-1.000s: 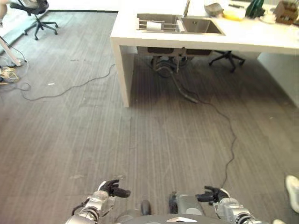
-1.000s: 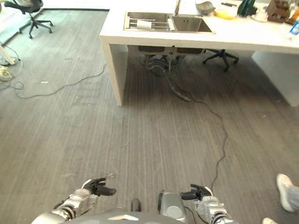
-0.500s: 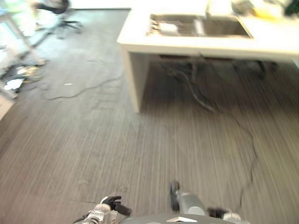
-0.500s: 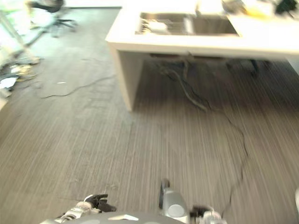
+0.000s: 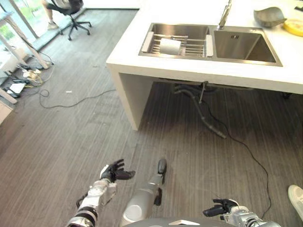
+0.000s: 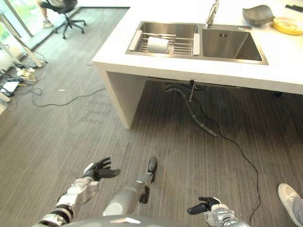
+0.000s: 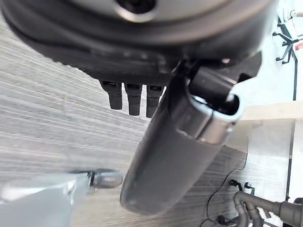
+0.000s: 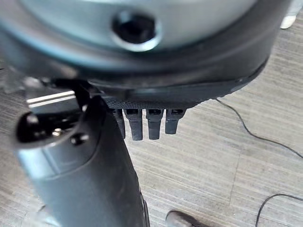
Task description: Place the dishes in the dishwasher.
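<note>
- At your far left, an office chair (image 5: pixel 71 12) stands on the grey floor (image 5: pixel 61 127) near the window, with a person's shoe beside it.
- Your left hand (image 5: pixel 112 171) hangs low over the floor, fingers (image 7: pixel 128 97) straight and spread, holding nothing.
- Ahead of you stands the white bench (image 5: pixel 142 54) with its 2-basin sink (image 5: pixel 210 42).
- In the left basin, a white cup (image 5: pixel 169 46) lies on its side on a wire rack (image 5: pixel 182 45).
- A tap (image 5: pixel 224 14) rises behind the divide between the 2 basins.
- On the bench right of the sink you have a grey bowl (image 5: pixel 269 16), tilted, and a yellow dish (image 5: pixel 294 27) at the edge.
- Your right hand (image 5: pixel 222 208) sits low at the lower right, fingers (image 8: pixel 149 123) relaxed and empty.
- A person's white shoe (image 5: pixel 296 198) shows at the far right.
</note>
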Tool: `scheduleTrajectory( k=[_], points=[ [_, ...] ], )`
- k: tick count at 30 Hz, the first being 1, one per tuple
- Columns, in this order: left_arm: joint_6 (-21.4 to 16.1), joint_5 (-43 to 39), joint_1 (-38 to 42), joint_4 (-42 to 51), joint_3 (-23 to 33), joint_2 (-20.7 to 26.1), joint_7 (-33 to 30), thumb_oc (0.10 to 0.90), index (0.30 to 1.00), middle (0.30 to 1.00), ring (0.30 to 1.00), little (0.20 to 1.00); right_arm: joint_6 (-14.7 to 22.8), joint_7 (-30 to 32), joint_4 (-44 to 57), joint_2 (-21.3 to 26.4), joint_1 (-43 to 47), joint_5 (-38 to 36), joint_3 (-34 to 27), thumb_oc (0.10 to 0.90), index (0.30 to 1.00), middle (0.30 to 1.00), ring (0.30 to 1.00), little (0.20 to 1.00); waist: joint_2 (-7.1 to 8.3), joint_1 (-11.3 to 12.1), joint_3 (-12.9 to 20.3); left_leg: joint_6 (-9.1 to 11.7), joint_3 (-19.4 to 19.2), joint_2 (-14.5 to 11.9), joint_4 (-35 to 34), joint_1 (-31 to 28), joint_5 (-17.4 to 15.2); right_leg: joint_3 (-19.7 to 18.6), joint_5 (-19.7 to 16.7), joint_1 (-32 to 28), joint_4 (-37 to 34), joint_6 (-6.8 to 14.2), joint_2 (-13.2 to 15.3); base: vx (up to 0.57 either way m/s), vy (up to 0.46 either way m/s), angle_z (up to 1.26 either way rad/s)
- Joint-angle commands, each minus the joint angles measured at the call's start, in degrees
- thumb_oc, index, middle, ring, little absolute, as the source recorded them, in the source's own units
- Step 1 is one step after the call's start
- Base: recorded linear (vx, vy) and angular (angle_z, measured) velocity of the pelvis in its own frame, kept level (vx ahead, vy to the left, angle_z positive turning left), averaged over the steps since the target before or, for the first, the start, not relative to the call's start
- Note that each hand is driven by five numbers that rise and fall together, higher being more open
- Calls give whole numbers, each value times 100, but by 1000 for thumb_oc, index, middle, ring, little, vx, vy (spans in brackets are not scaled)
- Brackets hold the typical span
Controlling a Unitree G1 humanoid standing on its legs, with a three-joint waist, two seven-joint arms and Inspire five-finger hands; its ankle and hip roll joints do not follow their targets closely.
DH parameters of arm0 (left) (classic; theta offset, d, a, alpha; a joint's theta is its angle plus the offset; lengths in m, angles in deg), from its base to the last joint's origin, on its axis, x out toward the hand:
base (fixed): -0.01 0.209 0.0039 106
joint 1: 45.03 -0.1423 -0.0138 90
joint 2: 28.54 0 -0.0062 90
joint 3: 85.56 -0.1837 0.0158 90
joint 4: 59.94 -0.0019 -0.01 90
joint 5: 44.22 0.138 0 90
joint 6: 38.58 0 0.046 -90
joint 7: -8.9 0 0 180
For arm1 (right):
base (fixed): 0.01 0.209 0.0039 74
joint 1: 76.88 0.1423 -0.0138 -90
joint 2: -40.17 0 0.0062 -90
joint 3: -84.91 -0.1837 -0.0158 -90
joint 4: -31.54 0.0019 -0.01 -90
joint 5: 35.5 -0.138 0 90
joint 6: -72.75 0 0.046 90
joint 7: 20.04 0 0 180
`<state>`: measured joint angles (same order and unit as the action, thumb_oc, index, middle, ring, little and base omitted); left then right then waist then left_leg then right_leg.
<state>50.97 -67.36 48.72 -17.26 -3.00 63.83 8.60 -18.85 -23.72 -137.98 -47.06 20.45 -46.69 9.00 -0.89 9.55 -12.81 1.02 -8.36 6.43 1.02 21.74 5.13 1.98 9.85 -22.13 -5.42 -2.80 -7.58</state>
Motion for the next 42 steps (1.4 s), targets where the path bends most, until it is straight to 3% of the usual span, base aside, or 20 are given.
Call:
scheduleTrajectory(
  k=[1, 2, 3, 4, 6, 8, 9, 10, 11, 13, 14, 15, 16, 17, 18, 19, 21, 25, 30, 42],
  points=[
    [-484, -369, 212, 1104, 365, 564, -38, 800, 900, 900, 900, 900, -7, -100, 31, 131, -280, 274, -438, 800, 900, 900, 900, 900, -93, 224, 245, -42, -29, -135, 27, -461, 442, 69, 528, 548, 895, 536, 121, 548, 103, -31],
    [-542, -391, 7, 1720, 695, 776, -76, 800, 900, 900, 900, 900, -37, -156, -74, 83, -379, 320, -598, 800, 900, 900, 900, 900, 115, 362, 406, -191, 115, -2, 40, -642, 340, 140, 436, 679, 1591, 838, 323, 352, 80, -30],
    [-540, -390, 3, 1724, 697, 775, -77, 800, 900, 900, 900, 900, -37, -155, -74, 84, -379, 320, -597, 800, 900, 900, 900, 900, 102, 372, 423, -187, 112, -24, 43, -623, 346, 128, 419, 699, 1586, 834, 306, 516, 104, -41],
    [-548, -333, -64, 2015, 765, 895, -42, 800, 900, 900, 900, 900, -61, -195, -174, 95, -460, 291, -741, 800, 900, 900, 900, 900, 213, 388, 469, -291, 148, 26, 3, -795, 244, 263, -12, 897, 2362, 1164, 527, 298, 57, -92],
    [-632, -243, -187, 2759, 1018, 1059, -116, 800, 900, 900, 900, 900, -90, -297, -219, 132, -597, 246, -947, 800, 900, 900, 900, 900, 230, 256, 463, -419, 254, 62, -69, -1126, 65, 392, -953, 1338, 3699, 1559, 807, 415, 108, -53],
    [-769, -76, -359, 3612, 1281, 1193, -194, 800, 900, 900, 900, 900, -113, -341, -188, 171, -697, 172, -1138, 800, 900, 900, 900, 900, 31, 103, 410, -530, 470, 5, -242, -1582, -131, 510, -1317, 1807, 4934, 1562, 924, 438, 128, 59],
    [-842, 213, -461, 4168, 1474, 1207, -300, 800, 900, 900, 900, 900, -126, -352, -249, 144, -760, 145, -1282, 800, 900, 900, 900, 900, -110, -25, 328, -600, 703, -37, -468, -2090, -269, 691, -986, 2356, 5801, 1427, 1117, 342, 77, 71],
    [-834, 218, -467, 4181, 1481, 1200, -302, 800, 900, 900, 900, 900, -126, -352, -250, 148, -757, 145, -1279, 800, 900, 900, 900, 900, -122, -32, 335, -596, 708, -49, -470, -2076, -257, 700, -997, 2372, 5803, 1419, 1107, 418, 13, 103],
    [-887, 452, -449, 4569, 1636, 1231, -431, 800, 900, 900, 900, 900, -157, -384, -281, 96, -849, 84, -1399, 800, 900, 900, 900, 900, -189, -123, 253, -546, 848, -93, -521, -2376, -400, 965, -686, 2686, 5503, 1311, 1633, 260, -74, 107],
    [-984, 617, -280, 4819, 1701, 1282, -548, 800, 900, 900, 900, 900, -128, -392, -211, 80, -826, 53, -1383, 800, 900, 900, 900, 900, -215, -170, 211, -384, 925, -174, -509, -2494, -528, 1297, -285, 2678, 4119, 1155, 2053, 238, -147, 97],
    [-980, 619, -279, 4825, 1703, 1278, -550, 800, 900, 900, 900, 900, -128, -391, -212, 82, -822, 53, -1385, 800, 900, 900, 900, 900, -263, -209, 206, -370, 970, -226, -515, -2500, -512, 1370, -342, 2604, 4008, 1135, 1995, 228, -293, 90],
    [-1058, 854, -5, 4659, 1611, 1465, -622, 800, 900, 900, 900, 900, -125, -414, -183, 121, -793, 130, -1206, 800, 900, 900, 900, 900, -152, -267, 183, -196, 1167, -199, -497, -2521, -567, 902, -429, 2530, 2335, 1200, 1927, 150, -207, 84],
    [-1064, 855, 7, 4649, 1607, 1468, -624, 800, 900, 900, 900, 900, -124, -414, -185, 119, -786, 130, -1208, 800, 900, 900, 900, 900, -167, -269, 184, -194, 1172, -217, -494, -2509, -555, 917, -485, 2503, 2259, 1196, 1902, 271, -339, 92],
    [-1121, 961, 222, 4939, 1482, 1429, -715, 800, 900, 900, 900, 900, -174, -395, -292, 52, -872, 97, -1242, 800, 900, 900, 900, 900, 3, -242, 303, -175, 1210, -132, -427, -2512, -731, 701, -450, 2239, 1691, 1317, 1888, 116, -131, 100],
    [-1116, 966, 221, 4945, 1477, 1431, -718, 800, 900, 900, 900, 900, -171, -395, -295, 47, -876, 97, -1244, 800, 900, 900, 900, 900, 5, -236, 307, -176, 1209, -133, -417, -2509, -739, 704, -467, 2221, 1654, 1318, 1884, 190, -221, 112],
    [-1156, 1011, 173, 5132, 1488, 1362, -559, 800, 900, 900, 900, 900, -218, -462, -324, -8, -890, 135, -1264, 800, 900, 900, 900, 900, 42, -195, 392, -120, 1144, -154, -418, -2505, -774, 850, -631, 2047, 1357, 1435, 1923, 147, -141, 74],
    [-1181, 1015, 61, 5272, 1538, 1323, -543, 800, 900, 900, 900, 900, -198, -448, -327, 1, -922, 140, -1272, 800, 900, 900, 900, 900, 53, -180, 506, -31, 1137, -215, -413, -2521, -776, 999, -750, 1760, 822, 1425, 1855, 183, -198, 40],
    [-1190, 841, 7, 5228, 1530, 1407, -434, 800, 900, 900, 900, 900, -163, -396, -222, 106, -854, 20, -1285, 800, 900, 900, 900, 900, 4, -260, 588, 145, 1065, -422, -544, -2622, -739, 1093, -854, 1402, 142, 1337, 1652, 123, -170, -15],
    [-1227, 682, 131, 5352, 1329, 1400, -323, 800, 900, 900, 900, 900, -151, -386, -178, 132, -897, -121, -1238, 800, 900, 900, 900, 900, -34, -412, 580, 259, 1075, -565, -581, -2740, -764, 1084, -775, 1262, 42, 1253, 1516, 83, -113, -22],
    [-1255, 732, 886, 5130, 476, 1634, -165, 800, 900, 900, 900, 900, -172, -374, -250, 160, -998, -409, -1268, 800, 900, 900, 900, 900, -137, -785, 673, 285, 876, -718, -602, -2938, -841, 780, -719, 1259, 42, 1183, 1357, 53, -26, -15]
  ],
)
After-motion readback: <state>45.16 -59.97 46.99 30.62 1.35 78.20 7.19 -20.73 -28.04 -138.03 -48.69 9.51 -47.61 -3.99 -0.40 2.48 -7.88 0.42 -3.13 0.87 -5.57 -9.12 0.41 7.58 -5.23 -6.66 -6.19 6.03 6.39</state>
